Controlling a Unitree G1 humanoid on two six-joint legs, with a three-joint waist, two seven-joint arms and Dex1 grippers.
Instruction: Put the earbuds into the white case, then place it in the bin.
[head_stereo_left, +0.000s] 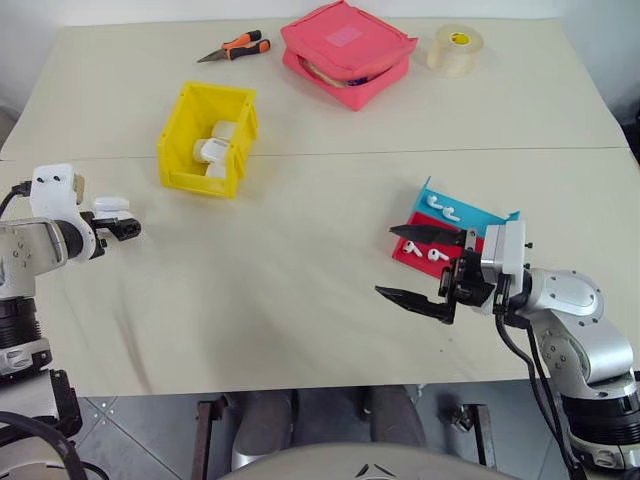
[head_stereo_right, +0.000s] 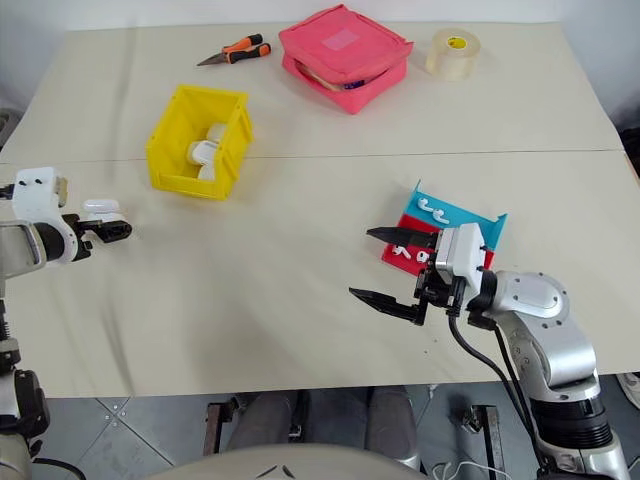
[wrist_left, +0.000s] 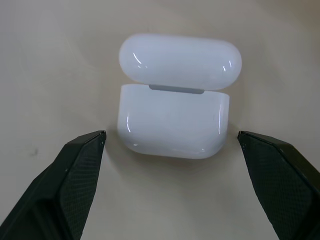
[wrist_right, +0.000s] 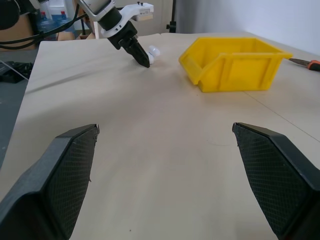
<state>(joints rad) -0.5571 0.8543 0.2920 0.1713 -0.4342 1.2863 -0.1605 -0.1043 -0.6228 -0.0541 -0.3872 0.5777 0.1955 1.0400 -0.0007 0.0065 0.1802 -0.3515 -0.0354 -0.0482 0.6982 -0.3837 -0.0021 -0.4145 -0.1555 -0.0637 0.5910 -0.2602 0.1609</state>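
White case (wrist_left: 174, 97) lying lid-open on the table (head_stereo_left: 300, 270) between the spread fingers of the left gripper (wrist_left: 170, 145), untouched, right gripper (head_stereo_left: 420, 265) wide open and empty beside earbuds (head_stereo_left: 440, 208), yellow bin (head_stereo_left: 205, 138) beyond

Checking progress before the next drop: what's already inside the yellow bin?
White cases lie inside the yellow bin, at least two, one with its lid flipped open. The bin's walls hide part of its floor, so the exact count isn't clear.
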